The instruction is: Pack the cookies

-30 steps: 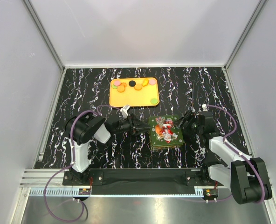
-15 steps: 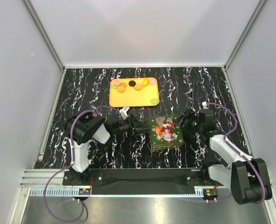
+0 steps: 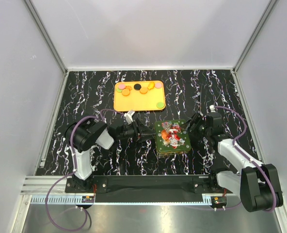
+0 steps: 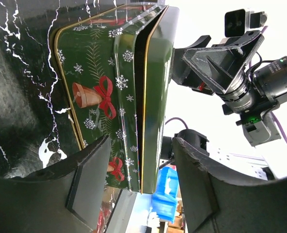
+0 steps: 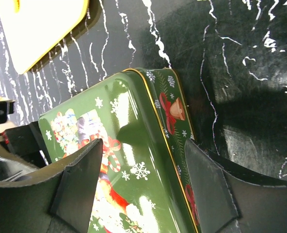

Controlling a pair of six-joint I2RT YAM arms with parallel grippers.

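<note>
Only overhead, cookies (image 3: 126,92) on tray (image 3: 139,103)

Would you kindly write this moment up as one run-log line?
left tool: open, left of tin | right tool: open, right of tin | cookies: on yellow tray

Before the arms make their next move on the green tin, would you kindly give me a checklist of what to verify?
1. Lid off the green Christmas-patterned metal tin: not ok, lid on.
2. The left gripper open, straddling the tin's edge: ok.
3. The right gripper open over the tin's corner: ok.
4. The small round cookies waiting on the orange rectangular tray: ok.
5. Either gripper touching the tin: cannot tell.
</note>
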